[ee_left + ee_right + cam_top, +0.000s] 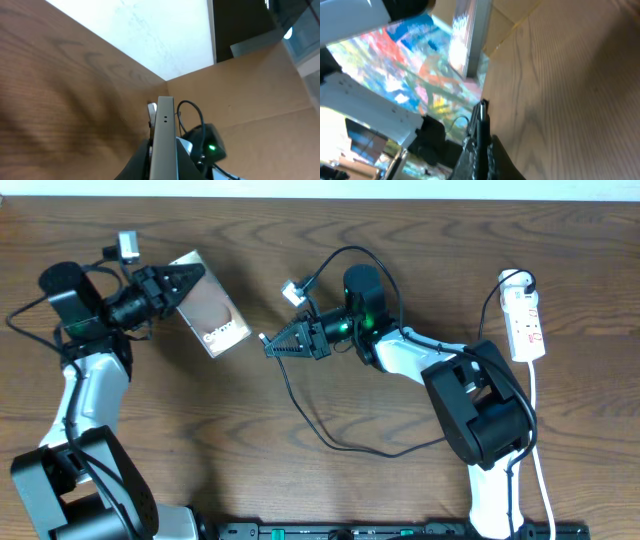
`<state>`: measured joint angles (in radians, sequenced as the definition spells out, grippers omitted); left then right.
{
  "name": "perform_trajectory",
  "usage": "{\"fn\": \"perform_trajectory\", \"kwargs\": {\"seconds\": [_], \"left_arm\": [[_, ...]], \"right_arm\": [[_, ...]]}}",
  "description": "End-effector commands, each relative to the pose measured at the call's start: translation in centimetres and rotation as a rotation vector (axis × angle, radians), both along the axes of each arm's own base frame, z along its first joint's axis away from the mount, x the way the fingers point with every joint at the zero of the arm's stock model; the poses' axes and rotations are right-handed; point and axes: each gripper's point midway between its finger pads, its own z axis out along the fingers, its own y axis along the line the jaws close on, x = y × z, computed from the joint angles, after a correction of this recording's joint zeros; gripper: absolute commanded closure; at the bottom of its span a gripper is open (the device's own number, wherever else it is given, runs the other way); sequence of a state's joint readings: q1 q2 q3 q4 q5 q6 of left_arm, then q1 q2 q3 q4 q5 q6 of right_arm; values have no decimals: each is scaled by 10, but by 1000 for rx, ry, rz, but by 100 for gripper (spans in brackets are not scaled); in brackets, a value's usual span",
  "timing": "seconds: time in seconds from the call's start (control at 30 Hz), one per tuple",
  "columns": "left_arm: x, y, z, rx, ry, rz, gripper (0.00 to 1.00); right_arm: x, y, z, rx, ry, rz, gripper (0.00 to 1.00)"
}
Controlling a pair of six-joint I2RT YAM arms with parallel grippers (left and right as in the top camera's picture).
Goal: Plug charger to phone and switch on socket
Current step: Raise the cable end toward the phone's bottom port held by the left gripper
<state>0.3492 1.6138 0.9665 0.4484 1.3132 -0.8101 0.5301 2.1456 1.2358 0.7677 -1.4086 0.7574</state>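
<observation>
So: our left jaws grip phone [212, 308], right jaws pinch charger tip [264, 338], the two apart; plug-in & socket [525, 320] switch not yet done.

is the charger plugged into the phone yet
No, the charger tip in the right hand sits apart from the phone held by the left hand.

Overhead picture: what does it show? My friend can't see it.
On a wooden table, the left gripper holds a phone, and the right gripper holds a charger cable aimed at it, not yet touching. A white socket strip lies at the right.
</observation>
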Motion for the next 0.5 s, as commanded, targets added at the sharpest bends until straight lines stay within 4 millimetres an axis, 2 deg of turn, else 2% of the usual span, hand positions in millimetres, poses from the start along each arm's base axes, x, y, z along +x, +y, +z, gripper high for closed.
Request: {"fn": "perform_trajectory", "kwargs": {"seconds": [0.0, 0.1, 0.47], "left_arm": [[10, -3, 20, 11, -48, 44, 93], [15, -1, 27, -7, -52, 79, 92], [28, 10, 32, -68, 2, 181, 93]], "right_arm": [[9, 6, 16, -33, 160, -55, 99], [9, 6, 26, -9, 149, -53, 99], [3, 9, 26, -5, 136, -35, 99]]}}
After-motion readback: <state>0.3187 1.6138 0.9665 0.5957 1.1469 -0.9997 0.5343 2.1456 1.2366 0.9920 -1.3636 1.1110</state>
